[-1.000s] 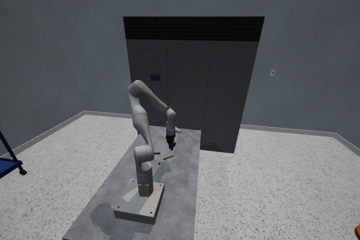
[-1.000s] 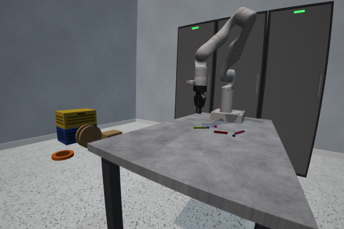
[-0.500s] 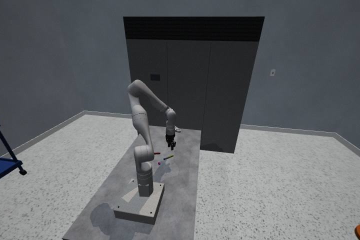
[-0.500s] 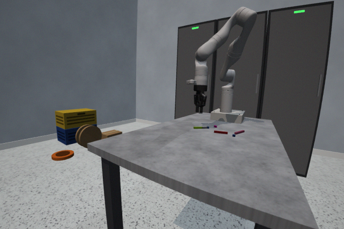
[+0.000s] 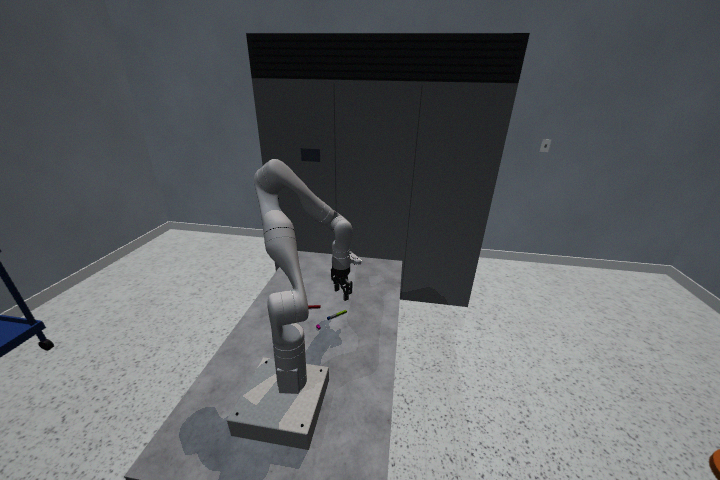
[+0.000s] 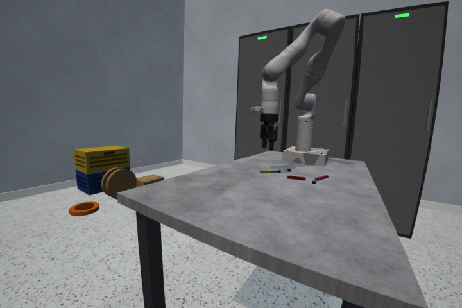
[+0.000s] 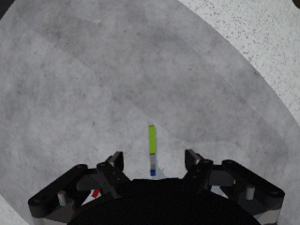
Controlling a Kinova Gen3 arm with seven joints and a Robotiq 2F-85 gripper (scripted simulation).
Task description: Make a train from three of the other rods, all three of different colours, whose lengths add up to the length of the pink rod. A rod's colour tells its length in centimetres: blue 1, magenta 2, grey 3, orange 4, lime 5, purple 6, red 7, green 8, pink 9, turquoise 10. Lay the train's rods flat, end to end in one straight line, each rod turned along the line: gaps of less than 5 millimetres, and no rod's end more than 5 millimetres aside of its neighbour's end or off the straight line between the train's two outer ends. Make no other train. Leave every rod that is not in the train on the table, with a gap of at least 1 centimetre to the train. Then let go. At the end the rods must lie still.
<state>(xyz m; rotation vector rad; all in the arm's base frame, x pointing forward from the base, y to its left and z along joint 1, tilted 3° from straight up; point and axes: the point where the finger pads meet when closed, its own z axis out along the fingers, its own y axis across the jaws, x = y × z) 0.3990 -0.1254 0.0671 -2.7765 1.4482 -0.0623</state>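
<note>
A lime rod, a grey rod and a blue rod lie flat on the table in one row, grey in the middle. They look end to end and straight, with no clear gap. My gripper is open and empty, well above the table over the row. A magenta rod lies apart, beyond the row's blue end. The pink rod lies apart from the row.
A red rod lies beside the row, clearly apart. A second blue rod lies by the pink rod's near end. The robot's base stands on the table.
</note>
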